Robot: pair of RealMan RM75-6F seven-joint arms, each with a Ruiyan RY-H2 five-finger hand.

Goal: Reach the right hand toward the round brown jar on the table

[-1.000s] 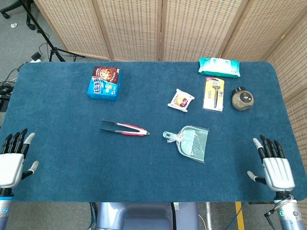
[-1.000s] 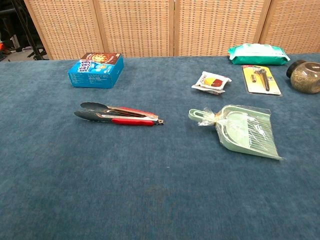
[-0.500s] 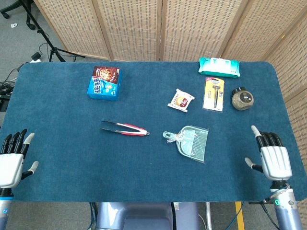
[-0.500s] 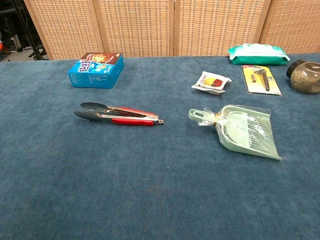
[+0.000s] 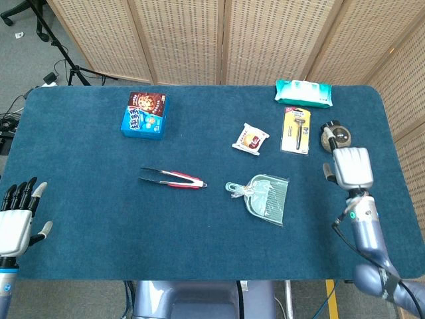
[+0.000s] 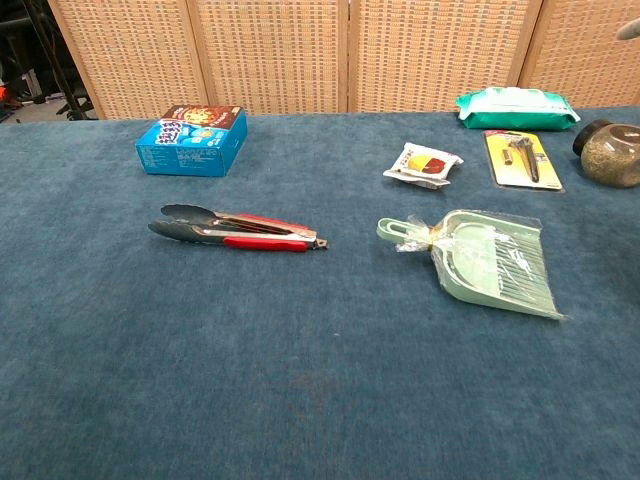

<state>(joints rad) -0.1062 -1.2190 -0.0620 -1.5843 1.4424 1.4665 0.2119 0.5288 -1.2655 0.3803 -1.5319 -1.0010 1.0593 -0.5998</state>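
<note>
The round brown jar [image 5: 335,134] with a dark lid lies on its side near the table's right edge; the chest view shows it at the far right [image 6: 610,153] with nothing touching it. My right hand [image 5: 350,167] is raised above the table just in front of the jar, its back toward the head camera, thumb out to the side, fingers foreshortened and pointing at the jar. It holds nothing. A grey tip [image 6: 630,30] shows in the chest view's top right corner. My left hand [image 5: 16,220] rests at the near left edge, fingers spread and empty.
Left of the jar lie a carded razor [image 5: 296,130], a snack packet [image 5: 250,139] and, behind, a wet-wipes pack [image 5: 303,93]. A green dustpan [image 5: 264,196], red tongs [image 5: 172,178] and a blue box [image 5: 145,114] lie further left. Wicker screens stand behind the blue table [image 5: 99,199].
My right hand has risen from the near right edge and travelled forward to just short of the jar. The left hand has barely shifted. No object has moved.
</note>
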